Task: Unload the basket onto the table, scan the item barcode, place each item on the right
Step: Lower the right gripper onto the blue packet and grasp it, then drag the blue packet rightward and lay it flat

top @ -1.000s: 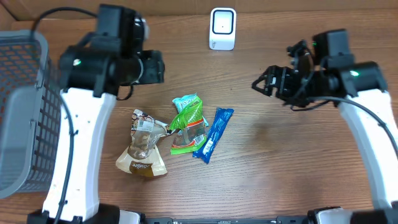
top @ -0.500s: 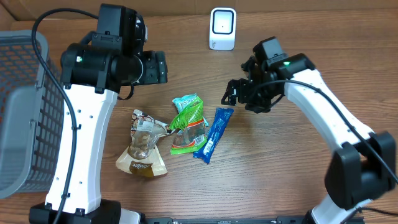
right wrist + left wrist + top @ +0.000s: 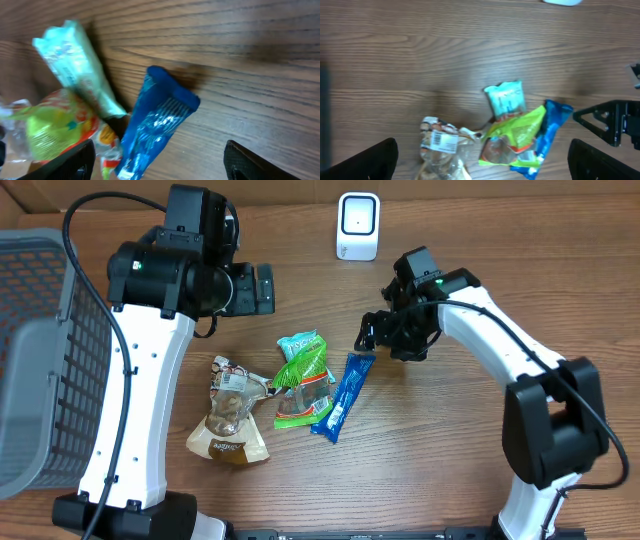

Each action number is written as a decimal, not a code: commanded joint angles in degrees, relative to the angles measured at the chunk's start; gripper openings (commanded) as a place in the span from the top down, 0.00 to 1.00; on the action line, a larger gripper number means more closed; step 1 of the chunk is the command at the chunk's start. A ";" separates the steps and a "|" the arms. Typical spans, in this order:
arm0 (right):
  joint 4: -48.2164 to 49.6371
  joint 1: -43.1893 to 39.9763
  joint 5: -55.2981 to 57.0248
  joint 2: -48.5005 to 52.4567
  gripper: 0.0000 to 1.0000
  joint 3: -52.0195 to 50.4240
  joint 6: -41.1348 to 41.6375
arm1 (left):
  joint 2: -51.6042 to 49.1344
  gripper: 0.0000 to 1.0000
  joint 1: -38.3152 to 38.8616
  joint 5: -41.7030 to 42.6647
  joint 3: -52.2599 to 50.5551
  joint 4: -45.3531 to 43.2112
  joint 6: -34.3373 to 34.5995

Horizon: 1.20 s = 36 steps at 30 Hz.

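Two empty grippers: left gripper point(image 3: 258, 288) wide open, idle; right gripper point(image 3: 375, 338) spread over far end of blue foil snack packet point(image 3: 342, 396). Straddle narrow width, lower, pinch clear of green plastic snack pouch point(image 3: 303, 370).

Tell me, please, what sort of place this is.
Likely a mock checkout bench: a white scanner on the wooden table, loose snack packets, and a grey basket at its edge.

A bare stretch of the brown wooden desk point(image 3: 450, 460) is lying open from 3 to 6 o'clock. A cluster of crinkled plastic snack packets point(image 3: 303, 375) is crowding the centre. A white box-shaped scanner point(image 3: 358, 226) is standing at 12, and a grey mesh basket point(image 3: 40, 360) is walling off 9 o'clock.
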State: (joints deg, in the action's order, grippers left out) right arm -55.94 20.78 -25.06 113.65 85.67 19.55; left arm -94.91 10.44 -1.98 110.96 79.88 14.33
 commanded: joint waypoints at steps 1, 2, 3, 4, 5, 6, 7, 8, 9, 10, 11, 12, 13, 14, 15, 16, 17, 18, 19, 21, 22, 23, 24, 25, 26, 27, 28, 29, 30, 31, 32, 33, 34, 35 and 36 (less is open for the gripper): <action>0.57 0.20 0.61 1.73 0.17 -0.22 0.22 | 1.68 0.00 -0.81 -5.60 1.07 0.35 -1.68; 0.76 0.20 0.61 2.43 0.17 -0.22 0.22 | 2.08 0.00 -1.03 -6.36 1.07 0.37 -1.68; 0.90 0.20 0.57 2.89 0.17 -0.22 0.22 | 2.51 0.00 -1.29 -7.30 1.07 0.37 -1.68; 1.16 0.22 0.57 3.50 0.17 -0.22 0.22 | 2.75 0.00 -1.60 -8.22 1.07 0.37 -1.75; 1.36 0.24 0.57 4.02 0.17 -0.22 0.22 | 2.84 0.00 -1.84 -9.33 1.07 0.42 -1.73; 1.60 0.35 0.48 4.46 0.17 -0.22 0.22 | 2.84 0.00 -1.99 -10.88 1.07 0.52 -1.73; 1.92 0.52 0.44 5.03 0.18 -0.22 0.22 | 2.82 0.00 -2.19 -12.46 1.07 0.61 -1.97; 2.23 0.85 0.42 5.42 0.19 -0.22 0.22 | 2.75 0.00 -2.21 -13.88 1.07 0.85 -2.16; 2.67 1.16 0.46 5.90 0.20 -0.22 0.22 | 2.71 0.00 -2.23 -15.06 1.05 0.96 -2.14; 3.10 1.51 0.46 6.14 0.20 -0.22 0.22 | 2.71 0.00 -2.23 -15.72 1.05 0.92 -2.14; 3.61 1.92 0.44 6.54 0.22 -0.22 0.22 | 2.71 0.00 -2.23 -16.13 1.05 0.92 -2.14; 4.24 2.49 0.44 6.75 0.23 -0.22 0.24 | 2.71 0.00 -2.23 -16.20 1.05 0.92 -2.14; 4.74 2.99 0.44 6.95 0.24 -0.22 0.24 | 2.69 0.00 -2.21 -16.17 1.05 0.90 -2.12; 5.14 3.45 0.61 6.99 0.27 -0.22 0.26 | 2.69 0.00 -2.21 -16.13 1.05 0.87 -2.10; 5.46 4.04 0.74 7.04 0.29 -0.22 0.26 | 2.69 0.00 -2.21 -16.00 1.05 0.87 -2.10; 5.57 4.50 1.14 7.04 0.32 -0.22 0.42 | 2.69 0.00 -2.21 -16.02 1.05 0.87 -2.10; 5.49 4.98 2.16 7.04 0.37 -0.22 1.01 | 2.69 0.00 -2.21 -16.02 1.05 0.87 -2.10; 5.03 5.51 4.11 7.04 0.42 -0.22 2.43 | 2.69 0.00 -2.21 -16.00 1.05 0.87 -2.08; 4.57 5.90 6.12 7.04 0.45 -0.22 3.82 | 2.69 0.00 -2.21 -16.02 1.05 0.87 -2.10; 3.76 6.49 10.10 7.04 0.58 -0.22 6.60 | 2.69 0.00 -2.16 -16.02 1.05 0.90 -2.10; 3.50 6.56 11.26 7.04 0.65 -0.22 7.58 | 2.69 0.00 -2.19 -16.02 1.05 0.90 -2.10; 3.30 6.54 11.61 7.04 0.72 -0.22 7.80 | 2.69 0.00 -2.16 -16.02 1.05 0.90 -2.10; 3.15 6.47 11.58 7.04 0.79 -0.22 7.76 | 2.69 0.00 -2.16 -16.02 1.05 0.90 -2.10; 2.93 6.25 11.58 7.04 0.84 -0.22 7.74 | 2.69 0.00 -2.16 -16.02 1.05 0.90 -2.10; 2.62 5.84 11.61 7.04 0.90 -0.22 7.72 | 2.69 0.00 -2.16 -16.02 1.05 0.90 -2.10; 2.23 5.40 11.61 7.04 0.96 -0.22 7.72 | 2.69 0.00 -2.16 -16.02 1.05 0.90 -2.10; 1.70 4.83 11.63 7.04 0.96 -0.20 7.72 | 2.69 0.00 -2.16 -16.02 1.05 0.90 -2.10; 1.09 4.00 11.61 7.04 0.96 -0.20 7.69 | 2.69 0.00 -2.16 -16.02 1.05 0.90 -2.10; 0.42 3.13 11.61 7.02 0.96 -0.20 7.69 | 2.69 0.00 -2.16 -16.02 1.05 0.90 -2.10; -0.39 1.95 11.58 7.02 0.96 -0.13 7.69 | 2.69 0.00 -2.16 -16.02 1.05 0.90 -2.10; -1.40 0.44 11.52 7.02 0.96 -0.11 7.69 | 2.69 0.00 -2.16 -16.02 1.05 0.90 -2.10; -1.88 -0.39 11.50 7.02 0.96 -0.11 7.72 | 2.69 0.00 -2.16 -16.02 1.05 0.90 -2.10; -2.78 -1.92 11.39 7.02 0.96 -0.09 7.74 | 2.69 0.00 -2.16 -16.02 1.05 0.90 -2.10; -3.50 -3.26 11.28 7.02 0.96 -0.11 7.76 | 2.69 0.00 -2.16 -16.02 1.05 0.90 -2.10; -4.31 -4.92 11.23 7.02 0.96 -0.11 8.00 | 2.69 0.00 -2.16 -16.02 1.05 0.90 -2.10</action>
State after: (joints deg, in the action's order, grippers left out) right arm -59.13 20.21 -18.68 120.27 85.93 26.50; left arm -93.38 8.47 -16.97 110.96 80.79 13.13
